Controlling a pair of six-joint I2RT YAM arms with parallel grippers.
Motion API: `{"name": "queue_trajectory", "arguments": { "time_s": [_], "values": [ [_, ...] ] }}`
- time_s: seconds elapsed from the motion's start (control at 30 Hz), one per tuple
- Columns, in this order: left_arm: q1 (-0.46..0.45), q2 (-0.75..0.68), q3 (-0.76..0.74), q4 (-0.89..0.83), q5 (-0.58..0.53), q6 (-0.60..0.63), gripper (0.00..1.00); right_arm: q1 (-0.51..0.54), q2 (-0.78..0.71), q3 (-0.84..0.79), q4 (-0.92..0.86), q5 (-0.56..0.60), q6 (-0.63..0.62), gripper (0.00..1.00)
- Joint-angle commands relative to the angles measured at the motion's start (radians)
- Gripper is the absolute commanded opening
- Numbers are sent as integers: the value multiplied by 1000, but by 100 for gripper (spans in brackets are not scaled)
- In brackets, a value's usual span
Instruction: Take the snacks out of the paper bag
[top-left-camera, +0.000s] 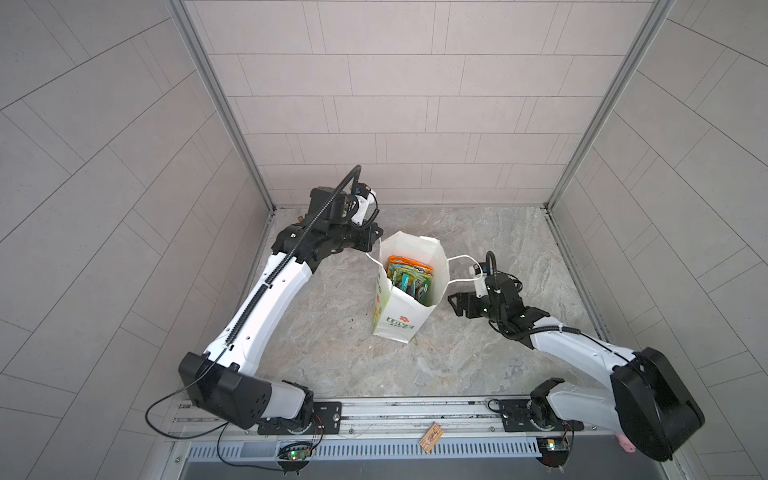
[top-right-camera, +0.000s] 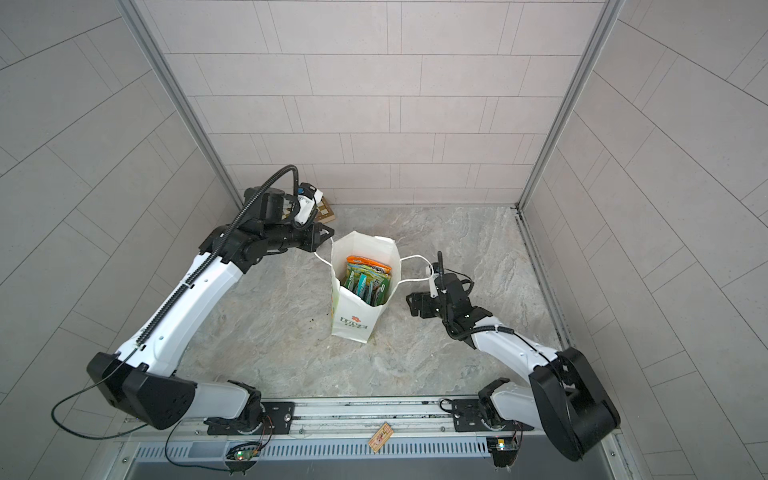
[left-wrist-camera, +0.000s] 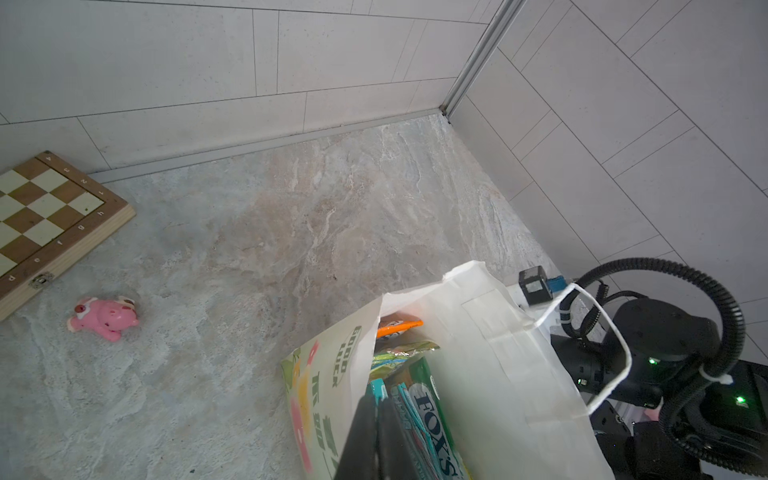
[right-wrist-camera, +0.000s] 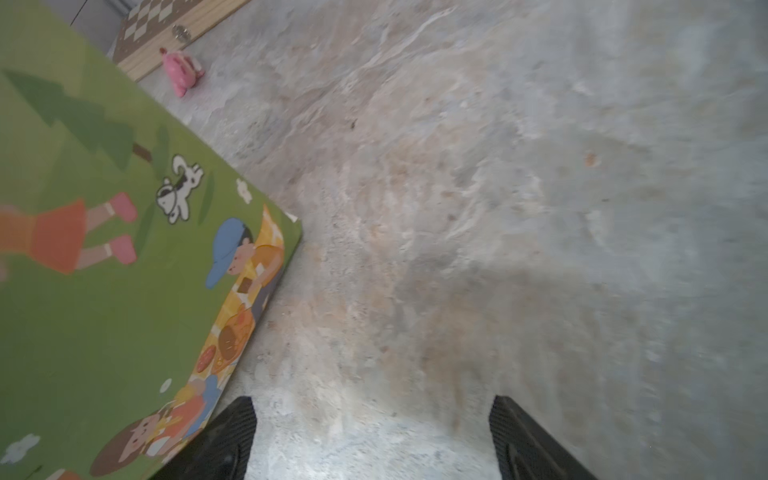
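We are pinching our left gripper (left-wrist-camera: 377, 405) shut at the rim of the tall white paper bag (top-left-camera: 399, 320) — bracing it, we judge — while our right gripper (right-wrist-camera: 372, 407) is hanging wide and empty beside the bag; the glossy green, teal and orange snack packets (top-left-camera: 409, 275) are standing inside.

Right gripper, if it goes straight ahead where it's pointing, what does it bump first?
Probably the table: the open right gripper aims just past the paper bag, though one finger might brush it.
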Motion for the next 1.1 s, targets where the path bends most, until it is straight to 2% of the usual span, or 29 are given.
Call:
{"name": "queue_trajectory", "arguments": {
  "time_s": [0.0,0.17,0.33,0.5,0.63,0.87,1.07],
  "values": [
    [28,12,63,67,40,70,0,91,84,68,109,85,54,89],
    [52,52,104,77,51,99,0,180,226,77,325,118,105,87],
    [62,117,192,67,62,153,0,265,353,118,516,177,91,86],
    [72,179,287,54,62,174,0,321,472,158,670,227,92,86],
    [71,221,346,33,103,178,0,344,546,186,778,286,91,86],
    [72,252,386,27,154,216,0,380,686,273,904,323,116,86],
    [72,238,370,5,154,248,0,391,731,355,852,349,106,86]
  ]
}}
